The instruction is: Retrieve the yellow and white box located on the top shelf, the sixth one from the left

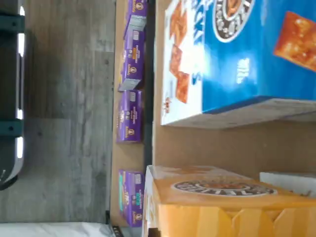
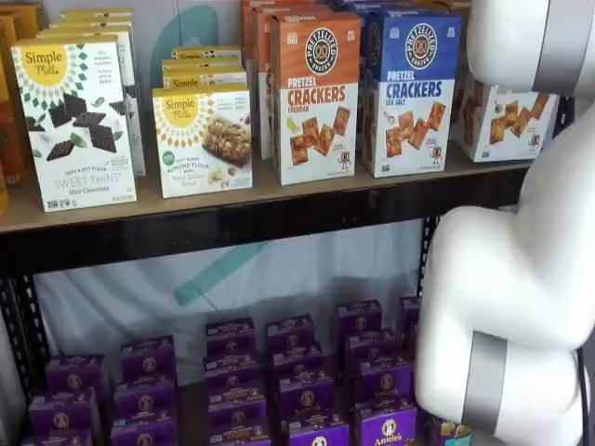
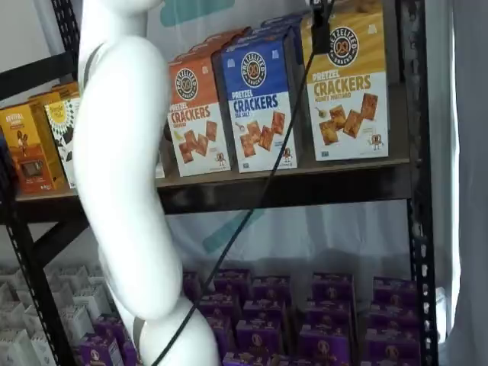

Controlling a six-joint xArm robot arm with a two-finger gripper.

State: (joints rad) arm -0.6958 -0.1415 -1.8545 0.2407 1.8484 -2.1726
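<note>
- We find the yellow and white box (image 3: pixel 349 90) upright at the right end of the top shelf (image 3: pixel 290 189), just beside the blue-and-white carton (image 3: pixel 258 107); in a shelf view only its white lower part (image 2: pixel 504 125) peeks out past the white arm (image 2: pixel 516 279)
- We see only a dark bit of the claw (image 3: pixel 321 27) at the upper edge above that box, with a cable beside it, so we cannot tell whether its fingers are apart or together
- Risk, as we judge it: the blue neighbour stands so near that a finger could catch it and tip it off the surface
- Risk: the cable (image 3: pixel 259 198) hangs across the cartons and might snag a corner during the pull
- Pretzel cracker count on the top shelf front row: 1 yellow, 1 blue, 1 orange-and-white carton (image 3: pixel 196 114), each with more behind
- The purple boxes (image 2: pixel 288 372) below number more than 10
</note>
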